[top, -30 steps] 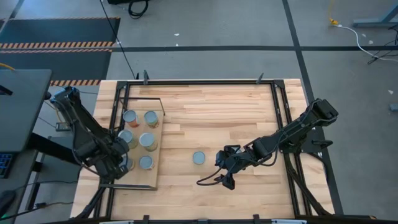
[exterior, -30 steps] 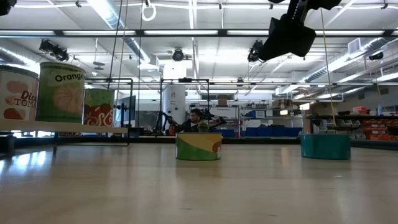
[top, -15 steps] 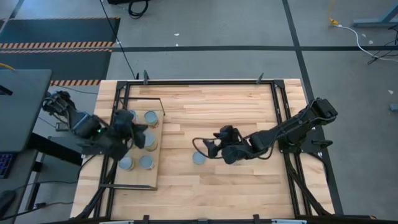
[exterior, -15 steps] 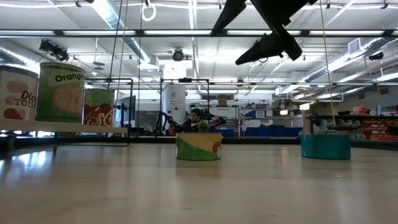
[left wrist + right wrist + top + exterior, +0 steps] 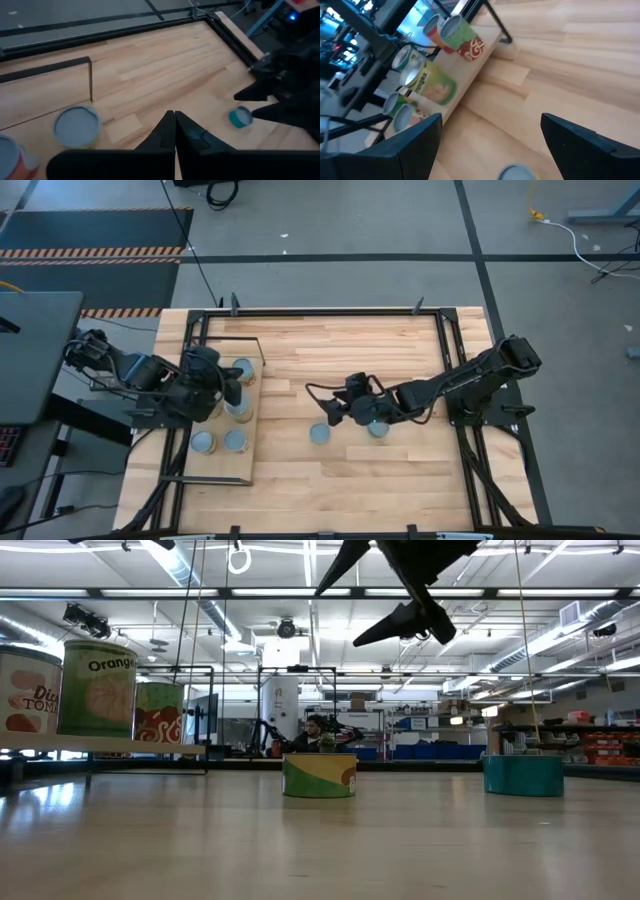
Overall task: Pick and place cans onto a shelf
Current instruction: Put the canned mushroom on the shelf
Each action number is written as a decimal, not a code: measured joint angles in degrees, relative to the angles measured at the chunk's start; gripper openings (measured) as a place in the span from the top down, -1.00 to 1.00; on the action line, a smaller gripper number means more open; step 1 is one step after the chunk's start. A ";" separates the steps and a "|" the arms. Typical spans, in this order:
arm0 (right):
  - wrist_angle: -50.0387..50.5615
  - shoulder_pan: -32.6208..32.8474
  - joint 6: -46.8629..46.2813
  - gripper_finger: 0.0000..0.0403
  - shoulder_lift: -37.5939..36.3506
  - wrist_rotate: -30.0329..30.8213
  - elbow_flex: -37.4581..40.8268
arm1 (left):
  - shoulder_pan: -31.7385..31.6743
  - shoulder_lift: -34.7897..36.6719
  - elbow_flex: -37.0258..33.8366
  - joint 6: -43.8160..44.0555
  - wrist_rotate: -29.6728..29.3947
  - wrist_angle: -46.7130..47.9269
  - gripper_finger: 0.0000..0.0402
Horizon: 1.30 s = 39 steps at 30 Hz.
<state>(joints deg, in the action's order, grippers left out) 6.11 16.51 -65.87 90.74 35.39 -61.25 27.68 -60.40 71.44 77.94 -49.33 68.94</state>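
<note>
The right gripper (image 5: pixel 327 409) has swung in from the near side of the table over the last second and now hangs in the air, above and just beyond the loose can (image 5: pixel 320 434) that stands alone mid-table. Its fingers (image 5: pixel 572 145) are spread wide with nothing between them, and the wrist view shows that can (image 5: pixel 516 173) low in the gap between them, close under the gripper. A second can (image 5: pixel 378 428) with a teal side stands just behind the gripper, under the right forearm; the low view shows both tins resting on the wood, the yellow-green one (image 5: pixel 319 776) and the teal one (image 5: pixel 522 775), with the open fingers (image 5: pixel 400 623) well above them. So nothing has been picked up on this side yet: the arm has only lined itself up, and for now it hovers near the loose can with its gripper open. The left gripper (image 5: pixel 232 387) has also moved, from the near end of the shelf (image 5: pixel 228 464) to a spot over the cans standing there; its fingers (image 5: pixel 172 130) are pressed together and hold nothing. Seen from that gripper, one shelved can (image 5: pixel 76 126) sits just off to one side and below. Several cans stand on the shelf (image 5: pixel 479 57), well away from the right gripper, so the task looks well advanced, with two tins left on the table.
</note>
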 joint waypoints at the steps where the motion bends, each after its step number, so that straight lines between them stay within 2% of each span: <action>1: -0.26 -0.04 0.02 -0.72 0.00 -0.91 0.00 | 0.26 -0.29 0.00 -0.48 0.25 -0.11 0.98; 4: -1.25 -0.20 0.02 -0.72 0.00 -2.88 0.00 | 0.50 -1.19 -0.21 -2.93 2.15 -1.91 0.98; 7: -1.88 -0.22 0.02 -0.72 0.00 -4.27 0.00 | 0.39 -1.99 -0.68 -7.08 6.85 -5.19 0.98; 13: -3.12 -0.22 0.03 -0.72 0.02 -5.74 0.00 | 0.09 -2.44 -0.68 -26.63 21.70 -14.87 0.98; 18: -4.25 -0.26 0.03 -0.72 0.02 -5.74 0.00 | 0.07 -1.47 -0.49 -29.03 31.17 -19.54 0.98; 22: -4.42 -0.22 0.03 -0.72 0.02 -5.76 0.00 | 0.18 -1.07 -0.48 -31.57 38.27 -19.30 0.98; 28: -4.42 -0.24 0.02 -0.72 0.02 -5.76 0.00 | 0.18 -0.99 -0.48 -35.33 43.41 -19.12 0.98; 35: -4.83 -0.22 0.02 -0.72 0.02 -5.76 0.00 | 0.98 -1.09 -0.50 -36.67 45.57 -19.09 0.98; 39: -4.85 -0.22 0.02 -0.72 0.02 -5.76 0.00 | 2.23 -2.72 -0.58 -37.08 45.81 -23.18 0.98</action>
<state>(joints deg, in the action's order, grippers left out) 1.26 16.29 -65.84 90.76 29.63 -61.25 29.91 -63.12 70.86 40.86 -3.52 45.76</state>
